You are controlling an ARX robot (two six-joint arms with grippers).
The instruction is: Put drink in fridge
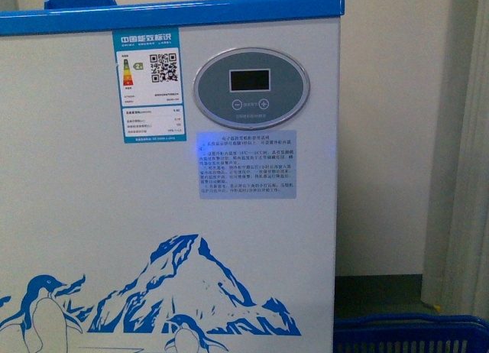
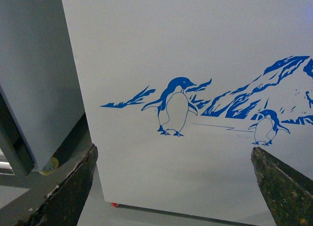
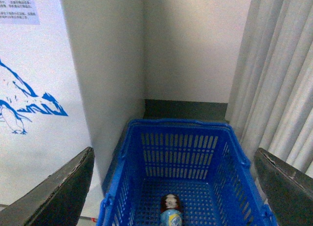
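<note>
Blue basket holds drink; upright or lying unclear.

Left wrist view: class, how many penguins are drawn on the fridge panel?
2. A larger penguin stands apart on the fridge panel; a smaller penguin stands at the foot of the mountain. Others may lie outside the frame.
</note>
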